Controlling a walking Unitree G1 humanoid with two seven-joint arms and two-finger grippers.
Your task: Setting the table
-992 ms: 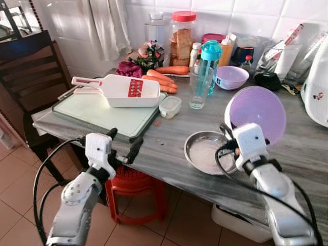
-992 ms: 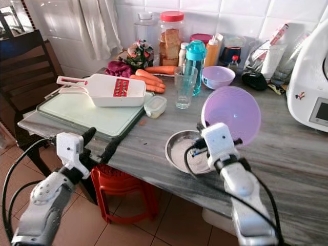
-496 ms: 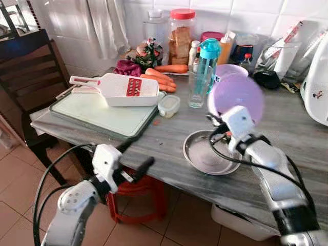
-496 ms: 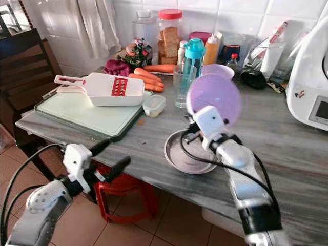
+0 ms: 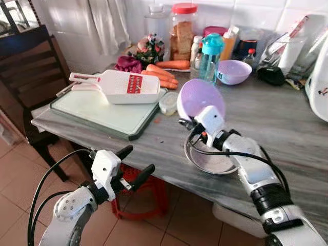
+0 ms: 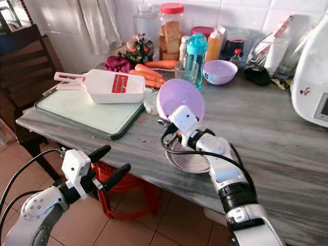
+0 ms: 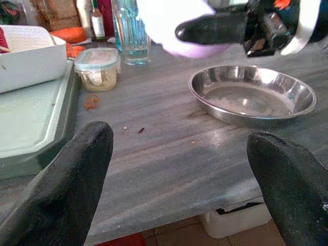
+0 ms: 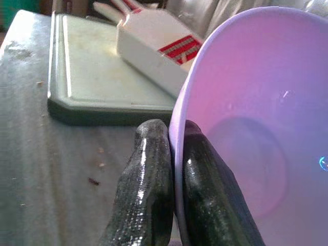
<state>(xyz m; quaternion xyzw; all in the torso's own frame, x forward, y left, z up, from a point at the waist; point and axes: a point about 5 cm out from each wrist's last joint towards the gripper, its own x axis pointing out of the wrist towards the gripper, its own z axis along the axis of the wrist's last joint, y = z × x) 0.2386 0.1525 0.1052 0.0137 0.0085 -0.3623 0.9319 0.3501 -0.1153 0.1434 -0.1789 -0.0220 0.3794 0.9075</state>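
My right gripper (image 5: pixel 188 124) is shut on the rim of a purple plastic bowl (image 5: pixel 200 98), holding it tilted on edge above the grey table (image 5: pixel 287 128). In the right wrist view both fingers (image 8: pixel 154 169) pinch the bowl's rim (image 8: pixel 180 128). Just below and to the right of the bowl lies a round steel plate (image 5: pixel 212 159), also seen as the steel plate (image 7: pixel 253 95) from the left wrist. My left gripper (image 5: pixel 137 163) hangs open, empty, in front of the table's near edge. A second purple bowl (image 5: pixel 233 72) sits at the back.
A green cutting board (image 5: pixel 100 110) carries a white slicer box (image 5: pixel 120 86). Next to it stands a small lidded container (image 7: pixel 97 67). Carrots (image 5: pixel 164 72), jars, a blue bottle (image 5: pixel 210 51) and a glass crowd the back. A red stool (image 5: pixel 133 197) stands under the table, a dark chair (image 5: pixel 31 66) at left.
My right arm has swung left with the purple bowl, from over the plate's right side to above its left rim. The left gripper has dropped a little in front of the table edge.
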